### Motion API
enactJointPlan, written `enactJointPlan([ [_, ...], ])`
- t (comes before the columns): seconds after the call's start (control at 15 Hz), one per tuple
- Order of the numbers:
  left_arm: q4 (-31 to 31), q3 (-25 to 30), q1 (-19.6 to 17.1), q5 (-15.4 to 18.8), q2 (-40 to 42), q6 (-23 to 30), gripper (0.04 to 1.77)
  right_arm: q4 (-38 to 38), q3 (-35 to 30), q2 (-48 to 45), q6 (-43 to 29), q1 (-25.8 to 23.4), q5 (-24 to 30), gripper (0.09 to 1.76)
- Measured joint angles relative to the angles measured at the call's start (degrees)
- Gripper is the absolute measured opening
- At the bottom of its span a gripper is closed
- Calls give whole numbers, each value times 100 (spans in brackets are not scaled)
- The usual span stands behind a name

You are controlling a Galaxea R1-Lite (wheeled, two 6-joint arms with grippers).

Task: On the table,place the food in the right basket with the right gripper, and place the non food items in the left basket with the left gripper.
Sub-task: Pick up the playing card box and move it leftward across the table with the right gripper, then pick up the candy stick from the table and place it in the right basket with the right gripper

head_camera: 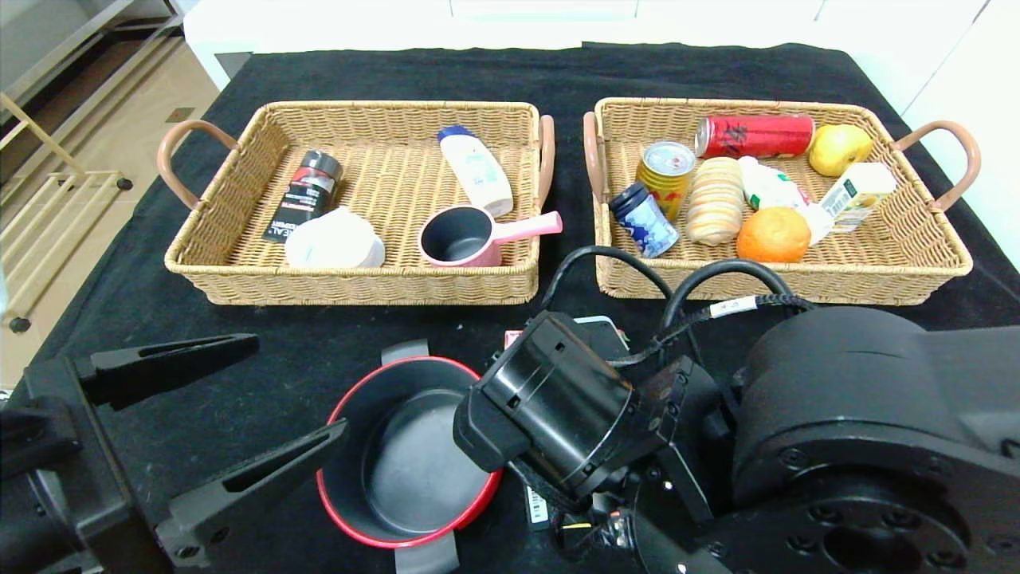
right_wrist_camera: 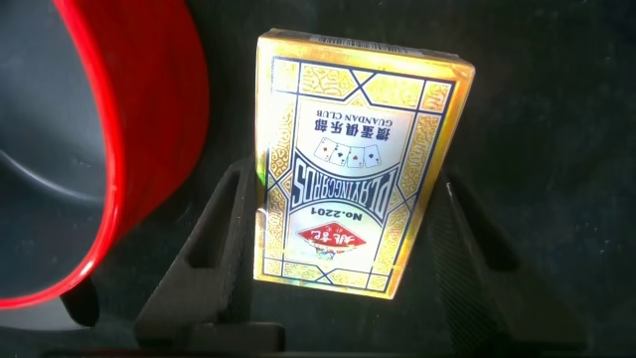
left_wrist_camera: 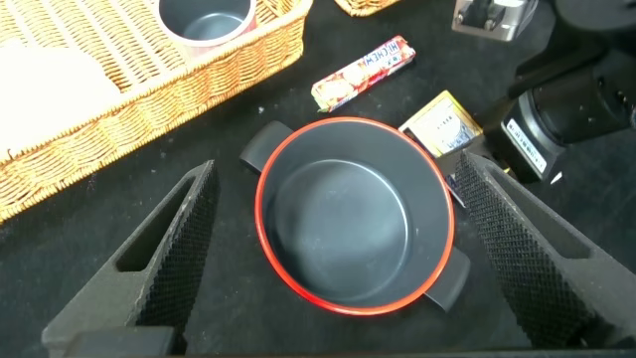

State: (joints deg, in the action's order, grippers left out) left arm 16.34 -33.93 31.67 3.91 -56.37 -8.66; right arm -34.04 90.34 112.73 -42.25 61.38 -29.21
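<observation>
The gold-patterned playing-card box (right_wrist_camera: pixel 360 164) lay flat on the black cloth table (head_camera: pixel 558 72) beside the red pot (left_wrist_camera: pixel 355 214) — stiff, light, glossy, best pinched across its long edges — between the right gripper's (right_wrist_camera: pixel 338 264) parted, unclosed fingers, while the left gripper (left_wrist_camera: pixel 343 264) hovered spread wide over the pot.

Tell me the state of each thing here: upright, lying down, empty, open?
red pot: upright, empty, on the table
left gripper: open, straddling the red pot
card box: flat, below the right gripper
Hi-Chew stick: lying on the table
pink saucepan: upright, empty, in the left basket
gold can: upright, in the right basket
red can: on its side
</observation>
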Motion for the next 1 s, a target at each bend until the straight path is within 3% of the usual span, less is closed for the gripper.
enactJointPlan([
  [0.53, -2, 11, 5, -4, -13, 1, 172, -63, 37, 50, 39, 121, -22, 146],
  [0.67, 4, 11, -1, -6, -10, 0, 172, -221, 45, 12, 205, 163, -286, 152],
  [1.0, 12, -28, -41, -15, -5, 12, 172, -184, 63, -482, 1899, -85, -268, 161],
])
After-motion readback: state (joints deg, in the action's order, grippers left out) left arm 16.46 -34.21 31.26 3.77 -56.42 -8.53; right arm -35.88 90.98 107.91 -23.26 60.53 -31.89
